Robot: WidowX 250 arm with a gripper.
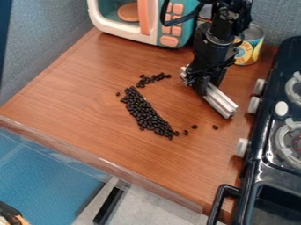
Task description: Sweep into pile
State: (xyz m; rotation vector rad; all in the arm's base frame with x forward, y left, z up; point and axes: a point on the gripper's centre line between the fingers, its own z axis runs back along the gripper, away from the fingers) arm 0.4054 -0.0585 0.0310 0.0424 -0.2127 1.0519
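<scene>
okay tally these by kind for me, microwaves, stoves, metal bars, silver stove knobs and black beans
Toy microwave: 1
Stove: 1
Metal bar: 1
Silver stove knobs: 3
Black beans: too crowded to count
Total without beans: 6

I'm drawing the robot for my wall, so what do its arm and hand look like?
The arm is black all over, made of chunky, knobbly parts, with a rounded piece a bit like a drum above the hand. A black cable curves out beside it in a big loop. The hand is black too, so grab your black crayon!
</scene>
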